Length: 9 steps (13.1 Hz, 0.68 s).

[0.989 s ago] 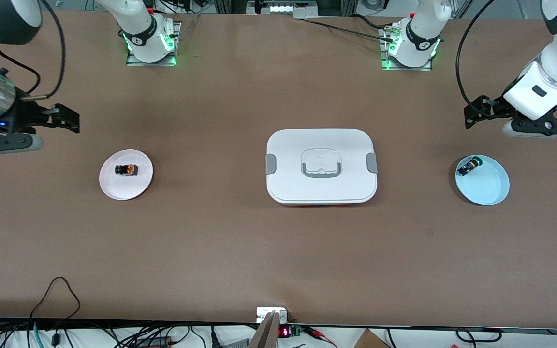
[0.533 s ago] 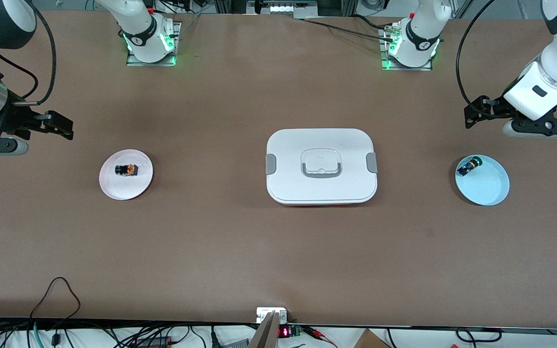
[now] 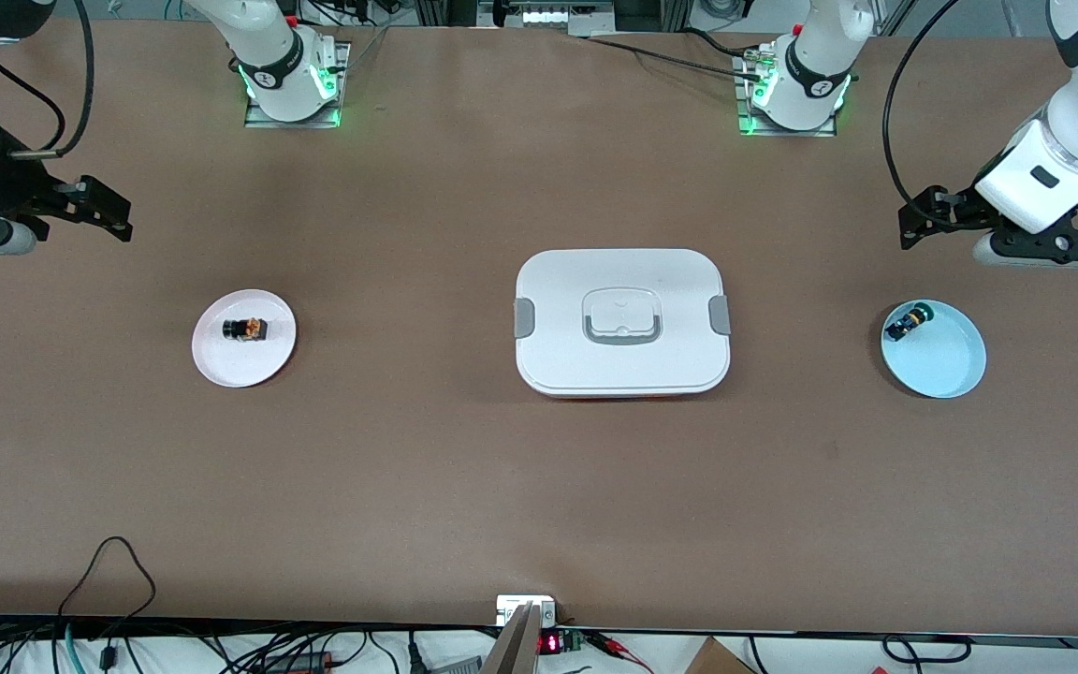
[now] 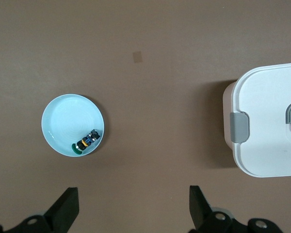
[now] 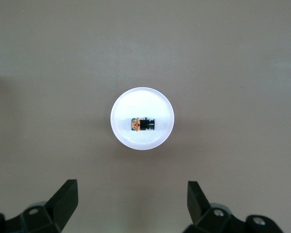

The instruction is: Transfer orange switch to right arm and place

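The orange switch (image 3: 245,329) lies on its side on a small white plate (image 3: 241,367) toward the right arm's end of the table. In the right wrist view the switch (image 5: 142,124) sits in the middle of the plate (image 5: 143,99). My right gripper (image 3: 116,215) is open and empty over bare table beside the plate, apart from it; its fingertips frame bare table in its wrist view (image 5: 131,187). My left gripper (image 3: 910,223) is open and empty, waiting over bare table at the left arm's end (image 4: 132,194).
A light-blue plate (image 3: 949,363) at the left arm's end holds a green-capped switch (image 3: 906,322); both show in the left wrist view (image 4: 65,121), (image 4: 86,142). A white lidded box (image 3: 558,356) with grey latches stands mid-table; one end of it shows in the left wrist view (image 4: 266,116).
My right gripper has drawn back from the white plate toward the robots' side and the table's end. The switch stays on the plate. The left arm has not moved.
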Motion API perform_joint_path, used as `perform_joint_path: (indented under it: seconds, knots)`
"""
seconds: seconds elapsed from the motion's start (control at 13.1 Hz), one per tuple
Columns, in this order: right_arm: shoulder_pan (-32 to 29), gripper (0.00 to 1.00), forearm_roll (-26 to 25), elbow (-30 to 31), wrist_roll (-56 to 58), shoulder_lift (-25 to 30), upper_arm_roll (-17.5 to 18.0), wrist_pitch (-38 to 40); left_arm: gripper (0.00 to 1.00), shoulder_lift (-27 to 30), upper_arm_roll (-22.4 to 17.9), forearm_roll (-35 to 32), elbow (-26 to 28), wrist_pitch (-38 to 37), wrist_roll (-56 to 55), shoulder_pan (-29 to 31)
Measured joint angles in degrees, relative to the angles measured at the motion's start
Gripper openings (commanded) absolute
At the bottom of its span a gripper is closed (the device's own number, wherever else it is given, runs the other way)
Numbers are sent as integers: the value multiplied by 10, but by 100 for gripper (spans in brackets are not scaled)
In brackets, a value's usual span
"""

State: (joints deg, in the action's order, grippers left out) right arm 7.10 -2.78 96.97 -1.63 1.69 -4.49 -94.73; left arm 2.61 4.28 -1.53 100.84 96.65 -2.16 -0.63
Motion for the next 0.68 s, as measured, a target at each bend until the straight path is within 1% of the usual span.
perform_joint_path:
  seconds: [0.68]
  knots:
    - [1,100,4,-24,23,-4,2,14,100,0,0,0,0,-1,0,1]
